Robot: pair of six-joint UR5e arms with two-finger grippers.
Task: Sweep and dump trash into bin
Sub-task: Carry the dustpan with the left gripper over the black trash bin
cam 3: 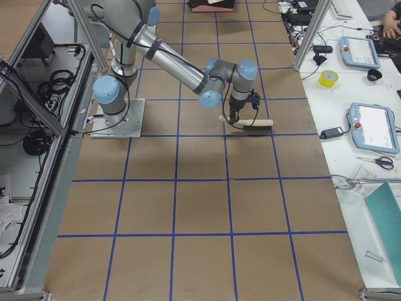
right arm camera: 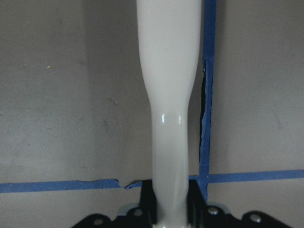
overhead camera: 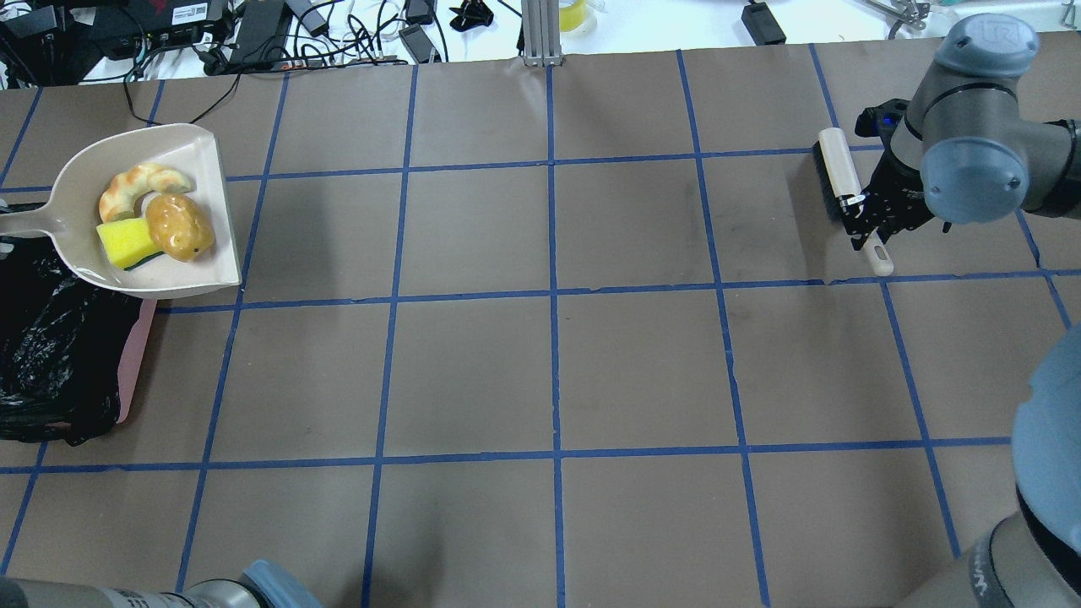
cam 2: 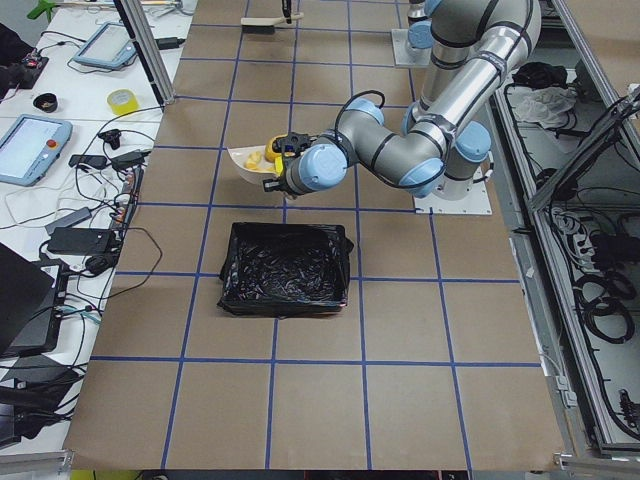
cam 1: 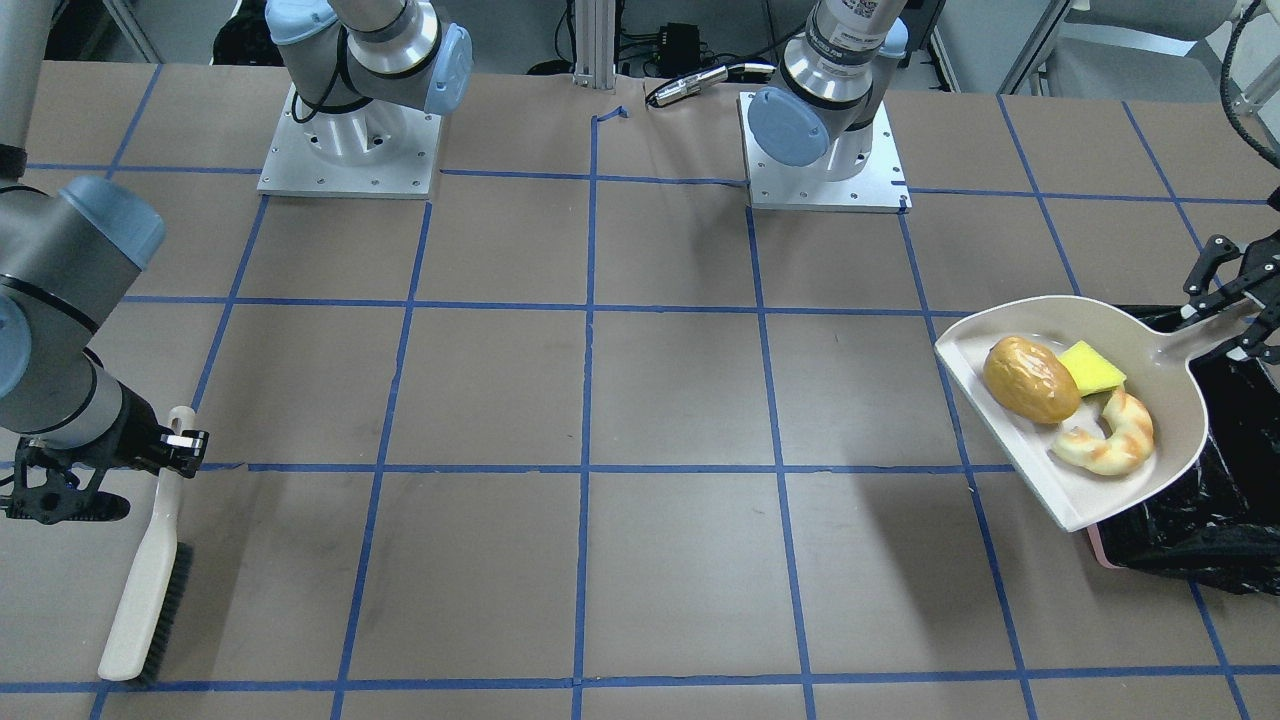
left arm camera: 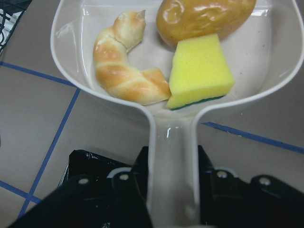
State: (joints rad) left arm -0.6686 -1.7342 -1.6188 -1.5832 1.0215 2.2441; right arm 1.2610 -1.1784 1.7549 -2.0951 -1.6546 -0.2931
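- The left pincer [left arm camera: 172, 171] is clamped on the handle of the cream dustpan [overhead camera: 198, 160], one finger on each side of it.
- All three bits of trash lie in the pan, touching one another: the golden-brown potato lump [cam 1: 1030, 378], the croissant piece [cam 1: 1105, 435] and the yellow wedge [cam 1: 1092, 367]. No piece shows loose anywhere, so I judge the sweeping done.
- The pan hangs raised and roughly level. Its handle end is above the edge of the bin [overhead camera: 135, 359] nearest the table's middle, and the scoop is out beside the bin, not over the opening.
- The black liner shows nothing inside, so the dump is what remains: bring the scoop over the opening and tip it.
- At the opposite end, the right pincer [right arm camera: 171, 211] grips the handle of the brush [cam 1: 150, 580], which is low at the surface [overhead camera: 549, 371]. I cannot tell whether the bristles rest on it.
- The surface is brown paper marked into squares with blue tape [overhead camera: 553, 295], frayed near the brush handle. The arm bases stand on metal plates [cam 1: 300, 180].
- Beyond it are cables [overhead camera: 253, 34], and side benches [cam 2: 75, 80] carry tablets [cam 2: 30, 145] and a roll of yellow tape [cam 2: 122, 100].
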